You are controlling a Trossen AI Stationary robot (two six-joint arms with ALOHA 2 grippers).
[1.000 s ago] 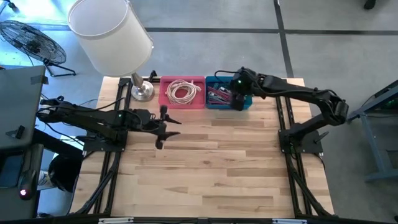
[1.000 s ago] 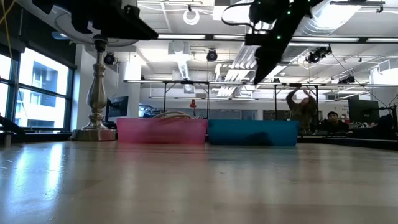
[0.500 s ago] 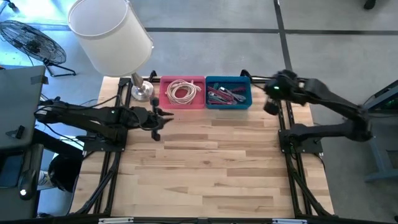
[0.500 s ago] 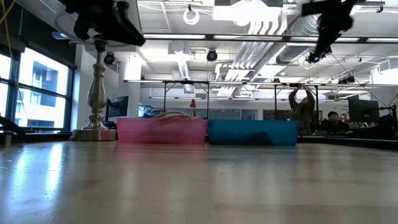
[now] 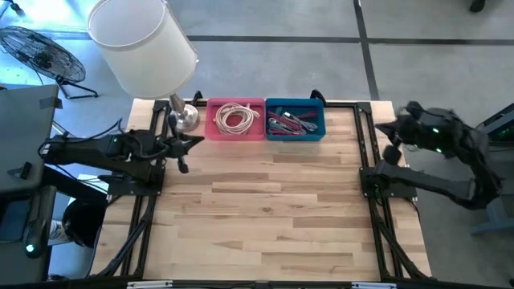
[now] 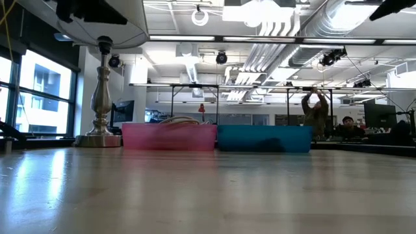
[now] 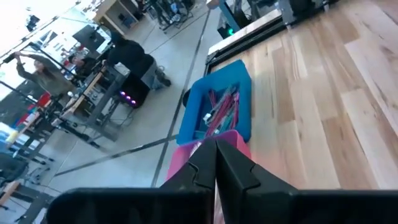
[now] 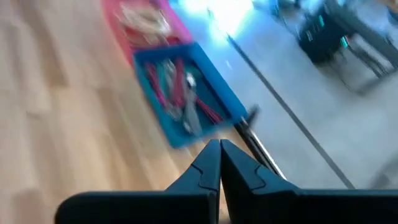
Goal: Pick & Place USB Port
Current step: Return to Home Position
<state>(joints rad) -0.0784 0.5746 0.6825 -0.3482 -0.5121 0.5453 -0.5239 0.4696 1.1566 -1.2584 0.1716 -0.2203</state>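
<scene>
Pink bin point(image 5: 210, 122), blue bin point(image 5: 295, 136) sitting on wooden table point(image 5: 265, 210) by lamp point(image 5: 143, 42); left gripper point(image 7: 215, 147), right gripper point(image 8: 219, 147) pressing closed; person point(image 6: 316, 112) standing beyond

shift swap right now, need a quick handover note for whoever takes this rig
Left claw: shut, empty, above the left edge of the wooden table, by the silver lamp base.
Right claw: shut, empty, at the table's right edge.
At the far edge, the blue plastic bin holds a heap of short pink, black and white cables; the pink plastic bin to its left holds a coiled white cable.
Done: no cable shows loose on the tabletop.
Left: probably only parking both arms at home.
</scene>
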